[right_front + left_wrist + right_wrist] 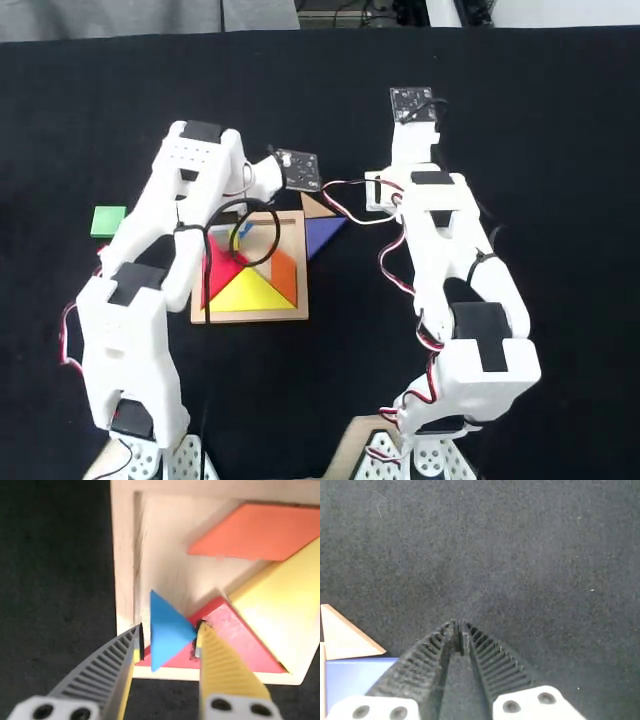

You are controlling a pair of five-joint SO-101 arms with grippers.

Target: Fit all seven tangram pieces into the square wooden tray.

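Left end effector part open around blue triangle, at corner of wooden tray, next to red piece. Yellow piece and orange piece lie in tray. Right end effector with fingers together, over tabletop. Purple triangle outside tray, at its 2 o'clock; green square at 9 o'clock, well apart.

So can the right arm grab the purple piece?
Probably yes. The purple piece lies on the table beside the tray, close to the right gripper, nothing between them. The gripper is shut, so it must open first.

Left gripper: part open around blue triangle, at wooden tray corner. In tray: red triangle, yellow triangle, orange piece.
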